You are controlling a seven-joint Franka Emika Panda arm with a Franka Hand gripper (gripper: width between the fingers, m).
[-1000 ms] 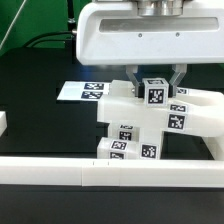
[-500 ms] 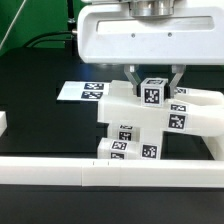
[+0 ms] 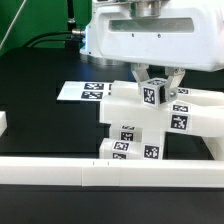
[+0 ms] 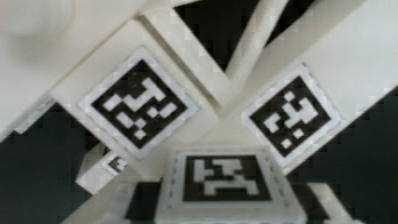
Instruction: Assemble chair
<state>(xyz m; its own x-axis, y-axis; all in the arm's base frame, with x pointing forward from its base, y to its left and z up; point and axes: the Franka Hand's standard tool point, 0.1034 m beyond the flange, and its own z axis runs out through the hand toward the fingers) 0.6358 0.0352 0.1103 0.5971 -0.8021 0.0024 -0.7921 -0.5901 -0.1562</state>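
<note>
Glossy white chunky chair (image 3: pixel 133 127) pieces carry black-and-white square tags.

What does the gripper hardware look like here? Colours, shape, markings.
The gripper has a wide, boxy white body with rounded corners under a grey metal flange. Two slim grey fingers stick out below. No markings visible on it, but a black cable runs into its left side.
</note>
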